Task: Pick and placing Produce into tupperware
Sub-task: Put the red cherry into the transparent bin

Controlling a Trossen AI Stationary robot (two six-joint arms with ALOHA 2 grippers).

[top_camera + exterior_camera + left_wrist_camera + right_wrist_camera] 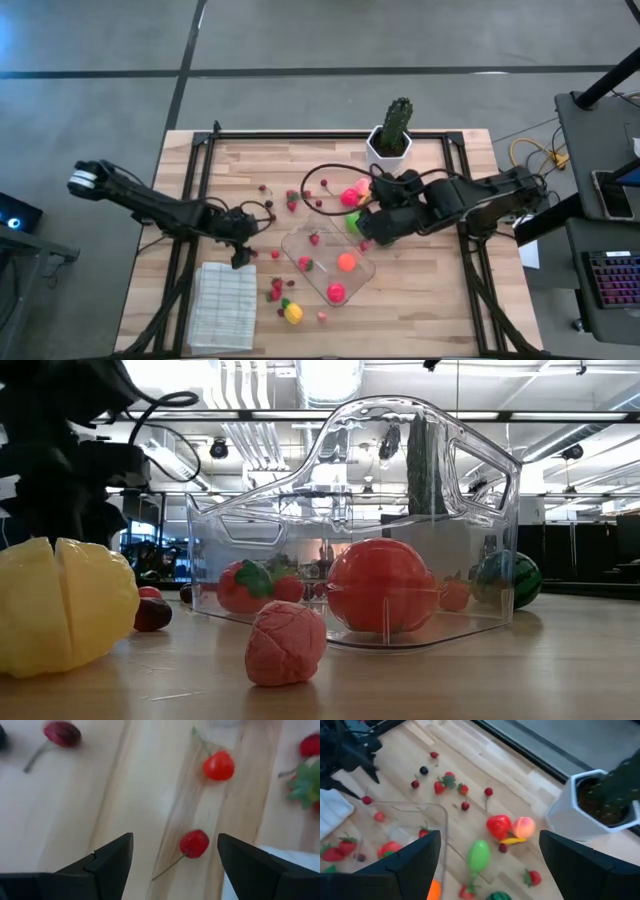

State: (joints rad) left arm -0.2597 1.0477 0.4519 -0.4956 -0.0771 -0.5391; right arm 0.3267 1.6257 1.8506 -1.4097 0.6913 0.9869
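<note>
The clear tupperware lies at the table's middle and holds a strawberry, an orange piece and a red ball. My left gripper is open, pointing down by the white cloth's far right corner. In the left wrist view its fingers stand on either side of a small red cherry without touching it. My right gripper is open and empty at the tupperware's far right corner, above a green piece and a striped melon ball. More berries lie scattered on the table.
A cactus in a white pot stands at the far edge, close to my right arm. A white ribbed cloth lies near left. A yellow piece and a pink berry lie near the front edge.
</note>
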